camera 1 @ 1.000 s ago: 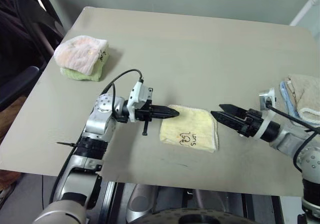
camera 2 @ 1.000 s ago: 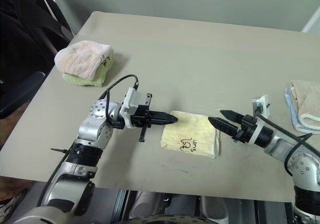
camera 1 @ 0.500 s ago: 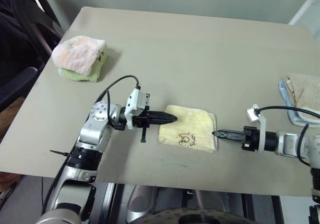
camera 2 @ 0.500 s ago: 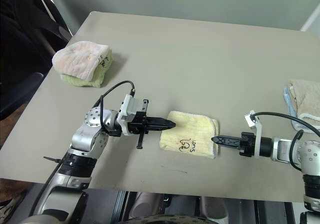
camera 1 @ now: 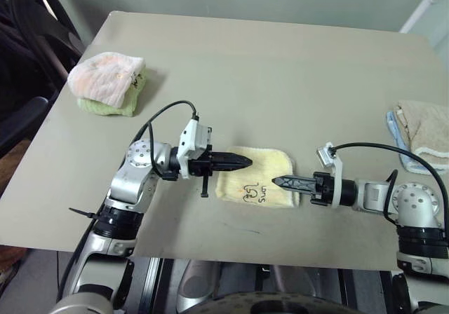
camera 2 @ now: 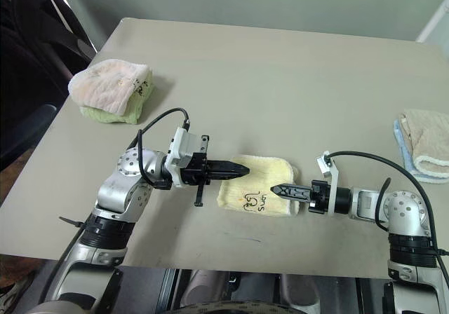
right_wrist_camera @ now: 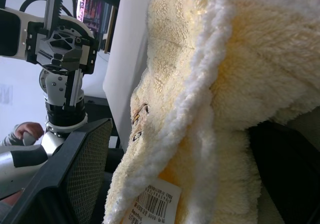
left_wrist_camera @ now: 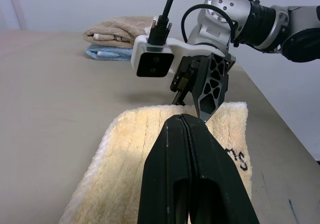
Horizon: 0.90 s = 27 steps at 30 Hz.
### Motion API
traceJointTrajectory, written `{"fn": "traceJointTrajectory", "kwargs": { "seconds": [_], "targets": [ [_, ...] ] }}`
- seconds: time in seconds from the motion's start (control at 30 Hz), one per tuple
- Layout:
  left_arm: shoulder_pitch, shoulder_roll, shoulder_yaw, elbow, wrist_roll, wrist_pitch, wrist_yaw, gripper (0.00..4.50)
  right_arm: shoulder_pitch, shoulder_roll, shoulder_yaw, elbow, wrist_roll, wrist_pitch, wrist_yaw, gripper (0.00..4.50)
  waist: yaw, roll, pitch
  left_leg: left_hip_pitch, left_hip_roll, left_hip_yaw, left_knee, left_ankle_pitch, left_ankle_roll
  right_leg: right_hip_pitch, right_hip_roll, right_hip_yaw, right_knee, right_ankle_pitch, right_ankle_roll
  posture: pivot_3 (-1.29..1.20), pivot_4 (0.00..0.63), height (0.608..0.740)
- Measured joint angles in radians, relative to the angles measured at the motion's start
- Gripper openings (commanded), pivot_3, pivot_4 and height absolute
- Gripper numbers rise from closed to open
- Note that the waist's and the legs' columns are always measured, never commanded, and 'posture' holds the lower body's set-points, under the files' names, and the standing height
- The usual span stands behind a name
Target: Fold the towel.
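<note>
The towel [camera 1: 256, 177], pale yellow and folded into a small rectangle with a dark cartoon print on top, lies near the front edge of the table [camera 1: 280, 69]. My left gripper [camera 1: 247, 162] is shut and points right, its tip over the towel's left edge. My right gripper [camera 1: 276, 181] points left at the towel's right edge. In the right wrist view its fingers [right_wrist_camera: 85, 154] stand wide apart, with the towel's [right_wrist_camera: 200, 84] whitish-edged layers and a barcode tag between them. The left wrist view looks across the towel [left_wrist_camera: 125, 154] to the right gripper [left_wrist_camera: 202, 104].
A pink-and-white folded towel over a green one [camera 1: 106, 79] sits at the table's far left. A beige folded towel on blue cloth [camera 1: 421, 132] lies at the right edge. A black chair [camera 1: 35, 19] stands beyond the left corner.
My right gripper has moved left and down, rolling its wrist, from beside the towel to the towel's right edge. The left gripper has stayed in place, still shut.
</note>
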Motion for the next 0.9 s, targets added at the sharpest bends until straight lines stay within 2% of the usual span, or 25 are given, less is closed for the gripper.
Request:
{"fn": "traceJointTrajectory", "kwargs": {
  "seconds": [0.37, 0.5, 0.6, 0.7, 0.77, 0.9],
  "targets": [
    [-0.025, -0.016, -0.011, 0.010, 0.001, -0.001, 0.001, 0.00, 0.018, 0.023, -0.051, 0.009, 0.034, 0.034, -0.048, 0.09, 0.003, 0.000, 0.000, -0.001, 0.000, 0.000, 0.000, -0.002, -0.003, 0.000, 0.000, 0.000, 0.000, 0.000, 0.000, 0.00, 0.150, 0.733],
    [-0.033, -0.020, -0.013, 0.025, 0.002, -0.002, -0.001, 0.00, 0.037, 0.024, -0.087, -0.030, 0.089, 0.042, -0.085, 0.04, 0.004, 0.000, 0.000, -0.001, 0.000, 0.000, 0.000, -0.002, -0.003, 0.000, 0.000, 0.000, 0.000, 0.000, 0.000, 0.00, 0.150, 0.733],
    [-0.045, -0.030, -0.013, 0.042, 0.000, 0.001, 0.003, 0.00, 0.044, 0.018, -0.125, -0.077, 0.196, 0.033, -0.151, 0.04, 0.004, 0.001, 0.000, -0.001, -0.001, 0.000, 0.000, -0.002, -0.003, 0.000, 0.000, 0.000, 0.000, 0.000, 0.000, 0.00, 0.150, 0.733],
    [-0.079, -0.061, 0.009, 0.044, -0.048, 0.081, 0.048, 0.00, 0.051, -0.032, -0.170, -0.129, 0.338, -0.029, -0.243, 0.04, 0.008, 0.001, 0.001, -0.003, -0.001, 0.000, 0.000, -0.001, -0.004, 0.000, -0.001, 0.000, 0.000, 0.001, 0.002, 0.00, 0.150, 0.733],
    [-0.124, -0.088, 0.064, 0.044, -0.147, 0.216, 0.122, 0.00, 0.054, -0.092, -0.206, -0.162, 0.456, -0.108, -0.325, 0.04, 0.011, 0.001, 0.001, -0.003, -0.001, 0.001, 0.000, -0.001, -0.005, 0.000, -0.001, 0.000, 0.000, 0.001, 0.003, 0.00, 0.150, 0.733],
    [-0.196, -0.103, 0.192, 0.041, -0.390, 0.501, 0.230, 0.00, 0.067, -0.195, -0.272, -0.204, 0.546, -0.228, -0.427, 0.04, 0.011, 0.001, 0.001, -0.002, -0.001, 0.001, 0.000, -0.004, -0.010, 0.001, -0.001, 0.000, -0.001, 0.002, 0.005, 0.00, 0.150, 0.733]
  ]
}}
